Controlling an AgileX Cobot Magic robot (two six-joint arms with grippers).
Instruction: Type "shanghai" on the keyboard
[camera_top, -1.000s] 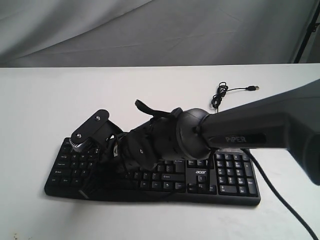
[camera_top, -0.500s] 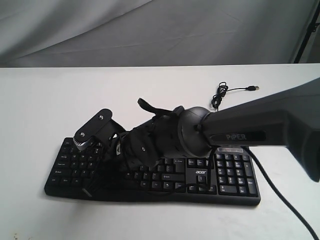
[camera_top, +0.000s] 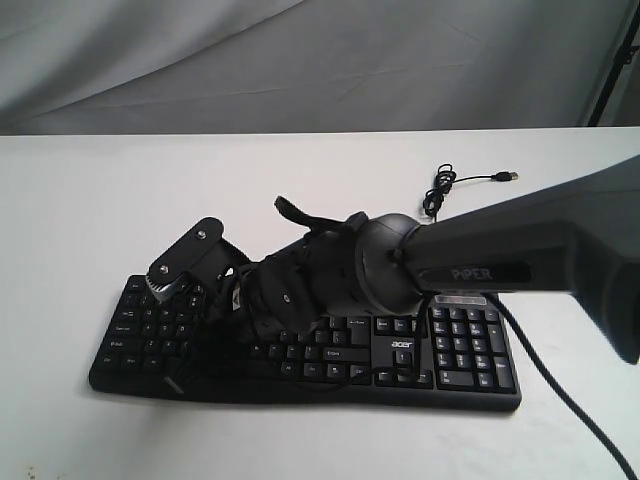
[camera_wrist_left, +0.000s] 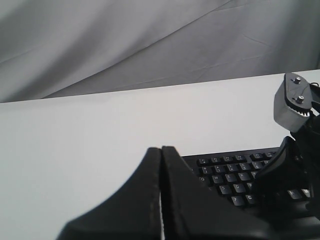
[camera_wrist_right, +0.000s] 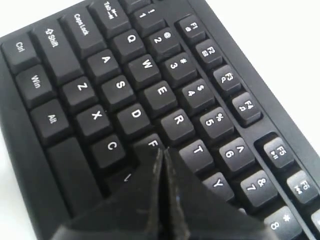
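The black keyboard (camera_top: 455, 352) lies on the white table (camera_top: 90, 200) near its front edge. My right arm (camera_top: 330, 275) reaches from the right across the keyboard's left half, and its fingers are hidden under the wrist in the exterior view. In the right wrist view my right gripper (camera_wrist_right: 160, 151) is shut with nothing in it. Its tip sits low over the keyboard (camera_wrist_right: 120, 85) between the F and T keys and covers the key beside F. My left gripper (camera_wrist_left: 161, 149) is shut and empty. It hangs over bare table beside the keyboard's (camera_wrist_left: 227, 176) left end.
The thin black USB cable (camera_top: 440, 188) lies coiled behind the keyboard's right end, its plug pointing right. Another stretch of cable (camera_top: 560, 395) runs off the front right. A grey cloth backdrop (camera_top: 300, 60) hangs behind the table. The right arm's camera bracket (camera_wrist_left: 292, 102) shows in the left wrist view.
The right arm has shifted slightly to the right over the keyboard's left half. It has hardly moved in the last half second.
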